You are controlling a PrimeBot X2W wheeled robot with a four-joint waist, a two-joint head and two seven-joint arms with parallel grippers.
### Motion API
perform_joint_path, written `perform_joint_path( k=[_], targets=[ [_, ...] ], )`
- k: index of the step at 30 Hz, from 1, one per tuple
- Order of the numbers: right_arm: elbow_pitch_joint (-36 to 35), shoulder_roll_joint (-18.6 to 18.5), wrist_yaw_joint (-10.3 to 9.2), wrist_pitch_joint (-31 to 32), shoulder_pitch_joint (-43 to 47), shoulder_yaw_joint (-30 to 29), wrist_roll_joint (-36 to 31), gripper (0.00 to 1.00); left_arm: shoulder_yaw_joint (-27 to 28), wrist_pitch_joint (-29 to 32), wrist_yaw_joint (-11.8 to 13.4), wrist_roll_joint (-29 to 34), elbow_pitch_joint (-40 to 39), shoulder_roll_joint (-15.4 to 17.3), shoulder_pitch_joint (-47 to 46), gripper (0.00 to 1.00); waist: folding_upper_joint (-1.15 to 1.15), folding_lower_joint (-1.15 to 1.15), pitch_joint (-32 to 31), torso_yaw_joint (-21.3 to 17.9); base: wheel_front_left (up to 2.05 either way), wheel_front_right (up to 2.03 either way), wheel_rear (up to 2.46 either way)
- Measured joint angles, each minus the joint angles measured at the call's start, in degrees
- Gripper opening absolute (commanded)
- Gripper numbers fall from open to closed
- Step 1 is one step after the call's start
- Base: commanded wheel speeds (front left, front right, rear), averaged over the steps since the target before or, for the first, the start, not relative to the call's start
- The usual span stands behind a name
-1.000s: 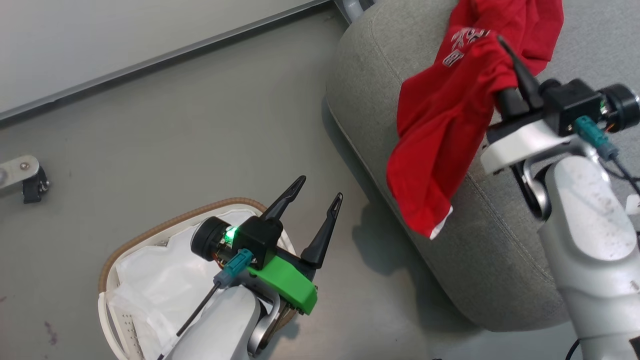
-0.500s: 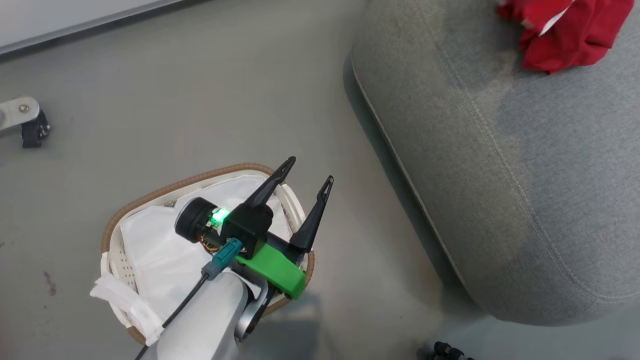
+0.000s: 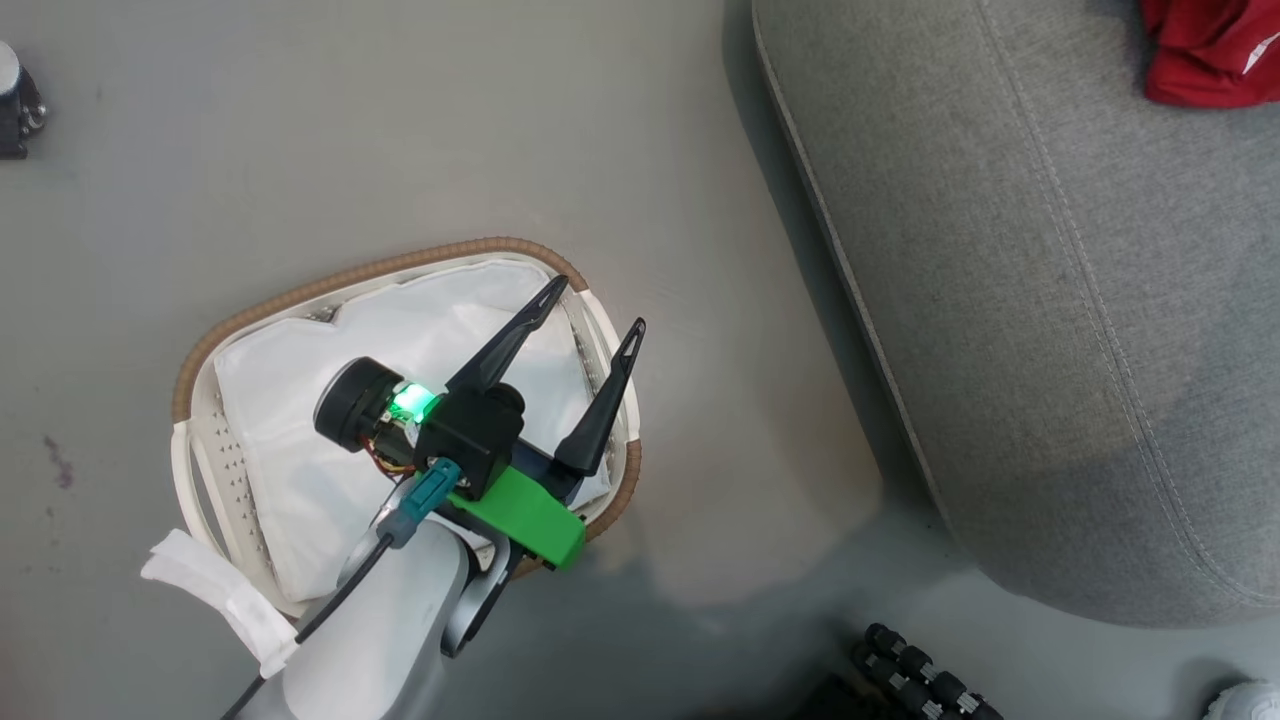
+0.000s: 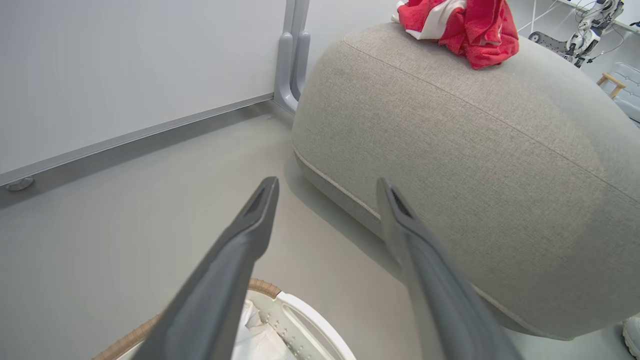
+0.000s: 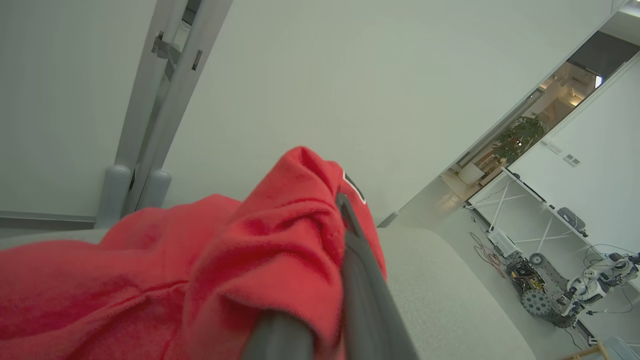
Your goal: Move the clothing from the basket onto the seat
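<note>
Fabric settles the coming move. The red clothing (image 5: 240, 270) is bunched over the right gripper (image 5: 325, 210), whose two fingers stand close together with cloth pinched between them, one finger buried under the folds. The heap lies on the seat (image 3: 1050, 300), in the upper right corner of the head view, well apart from the basket (image 3: 400, 268) at lower left. It is therefore at the right arm's own fingertips, and far up and right of the left gripper (image 3: 595, 307). That gripper hangs spread wide above the basket, its fingers pointing to the upper right, so the right arm is plainly nearer. The heap is crumpled, with no clear long axis. I judge that what is left is to let go and draw clear.

The head view looks into the basket: white liner (image 3: 300, 440), and no red in the part the arm leaves uncovered. The left wrist view catches just a piece of rim at its bottom edge. It does show the heap resting on the cushion's crown with a white patch, which the head view crops.
</note>
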Motion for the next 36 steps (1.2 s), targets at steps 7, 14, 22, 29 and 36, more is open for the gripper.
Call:
perform_joint_path(
  k=[7, 14, 22, 29, 36],
  targets=[
    [3.27, 7.78, 0.0, -0.3, 8.81, -5.48, -3.36, 0.2, 0.7, 0.0, 0.01, 0.67, 0.09, 1.75, -0.4, 1.0, 0.0, 0.0, 3.86, -0.99, 0.0, 0.0, 0.0],
    [-1.41, 11.49, 0.0, -0.3, 14.25, -7.28, -3.85, 1.0, 1.04, 0.0, 0.01, 0.69, 0.11, 2.3, -0.35, 1.0, 0.0, 0.0, 3.54, -2.44, 0.0, 0.0, 0.0],
    [-5.69, 14.01, 0.0, -0.3, 22.95, -6.31, -2.92, 1.0, 1.47, 0.0, 0.01, 0.23, 0.2, 0.65, 0.68, 1.0, 0.0, -0.01, -0.59, -2.52, 0.0, 0.0, 0.0],
    [-8.56, 12.48, 0.0, -0.3, 26.55, -4.66, -2.65, 1.0, 3.16, 0.0, 0.01, -1.21, 0.92, -1.77, 2.32, 1.0, 0.0, -0.01, -6.01, -1.7, 0.0, 0.0, 0.0],
    [-10.85, 11.67, 0.0, -0.3, 26.5, -1.51, -2.35, 1.0, 6.42, 0.0, 0.01, -2.34, 1.42, -4.31, 4.76, 1.0, 0.0, -0.01, -12.79, 0.32, 0.0, 0.0, 0.0]
  ],
)
